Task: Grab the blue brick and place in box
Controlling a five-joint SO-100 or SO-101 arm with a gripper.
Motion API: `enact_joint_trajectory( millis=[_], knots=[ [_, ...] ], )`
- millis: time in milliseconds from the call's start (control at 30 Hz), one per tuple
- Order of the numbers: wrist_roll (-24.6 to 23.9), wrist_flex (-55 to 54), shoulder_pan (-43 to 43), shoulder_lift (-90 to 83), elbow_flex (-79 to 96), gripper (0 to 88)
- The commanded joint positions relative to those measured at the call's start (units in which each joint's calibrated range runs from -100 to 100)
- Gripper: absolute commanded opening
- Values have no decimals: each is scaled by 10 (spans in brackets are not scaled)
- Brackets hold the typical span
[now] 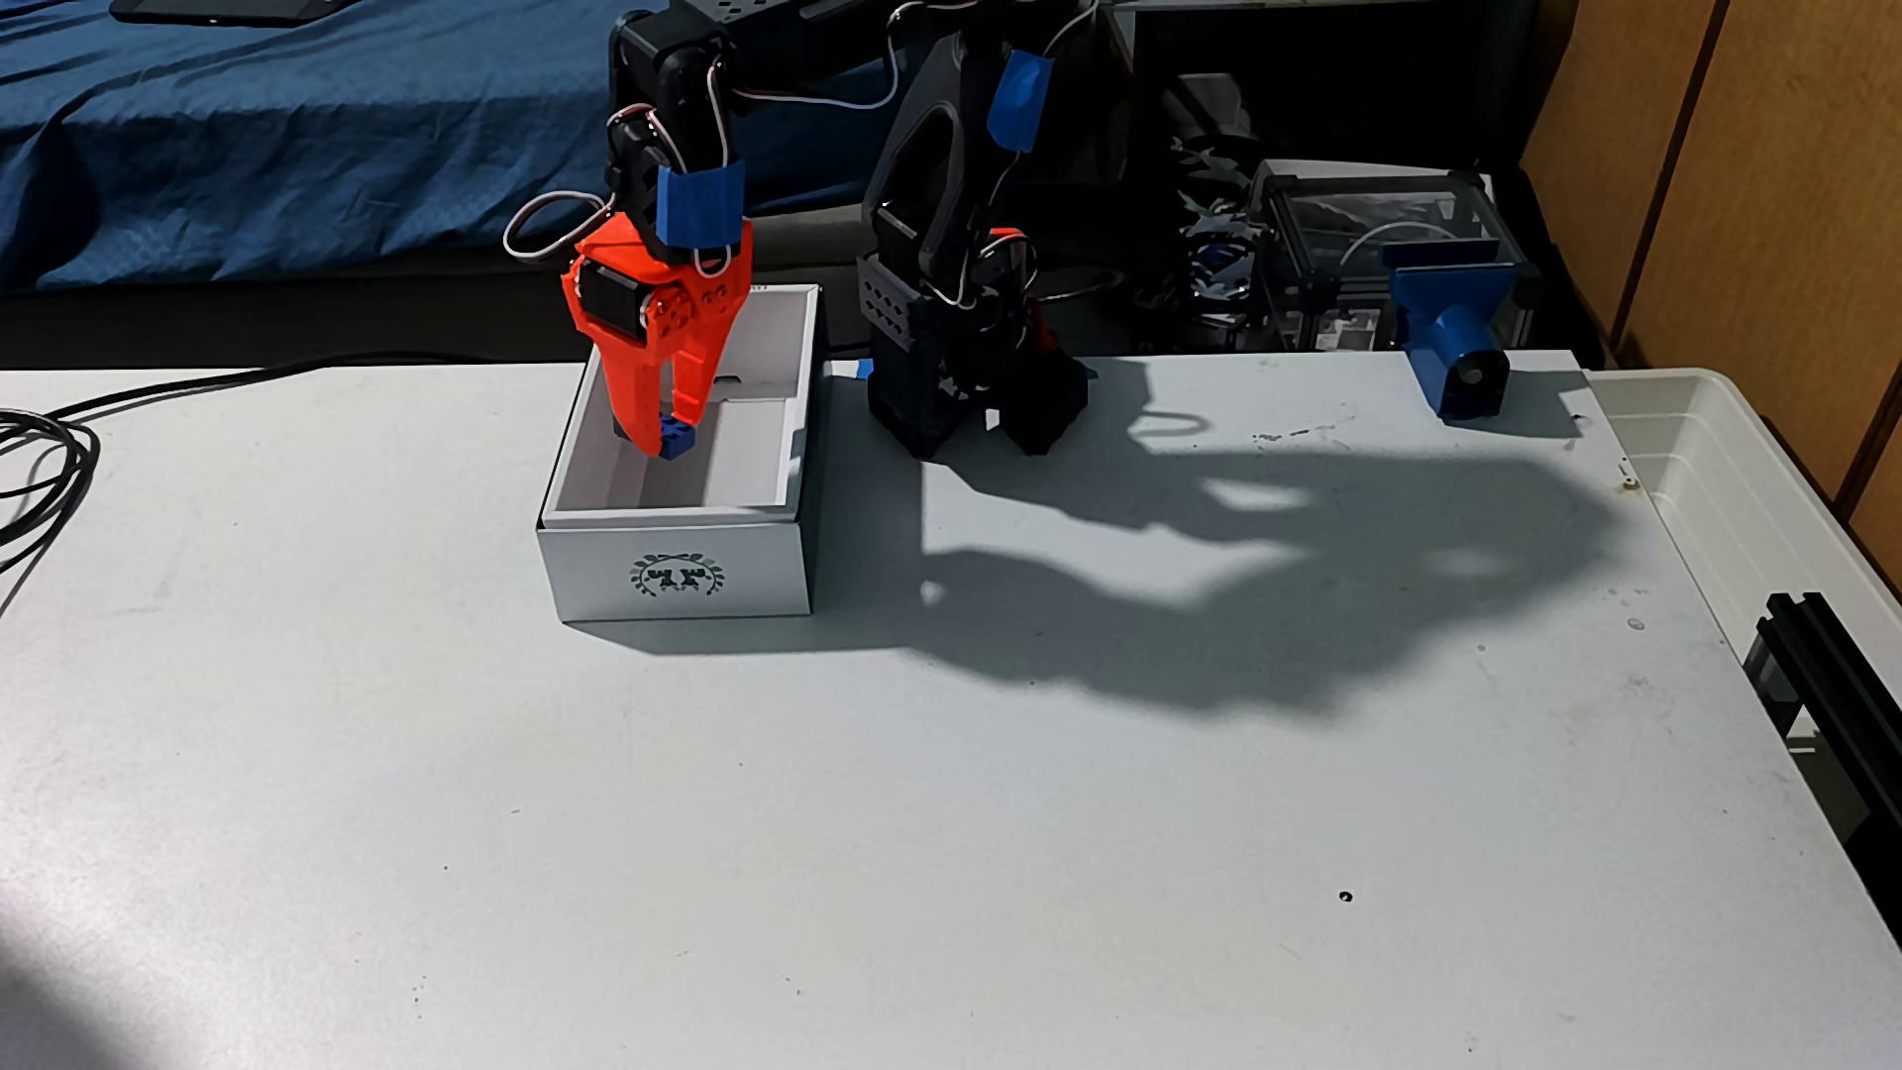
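The white box [679, 571] with a dark green wreath emblem on its near short side stands on the table, left of the arm's black base. My orange gripper [667, 437] points straight down over the box's open top, its tips level with the rim. It is shut on the blue brick [678, 439], a small royal-blue studded piece pinched between the fingertips. The brick hangs inside the box's opening, above the floor of the box.
The arm's black base [962, 391] stands at the table's far edge, right of the box. A blue clamp-like part [1451, 329] sits at the far right edge. A translucent tub [1739, 484] lies beyond the right edge. Black cables [41, 463] loop at the left.
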Motion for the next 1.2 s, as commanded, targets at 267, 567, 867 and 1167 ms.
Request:
enact_joint_trajectory(
  millis=[267,567,867,1167],
  knots=[
    [-2,-3,1,-16,-2,79],
    [-1,-1,2,-16,-3,151],
    [-1,1,3,-16,-2,208],
    [1,5,4,-16,-8,200]
  ],
)
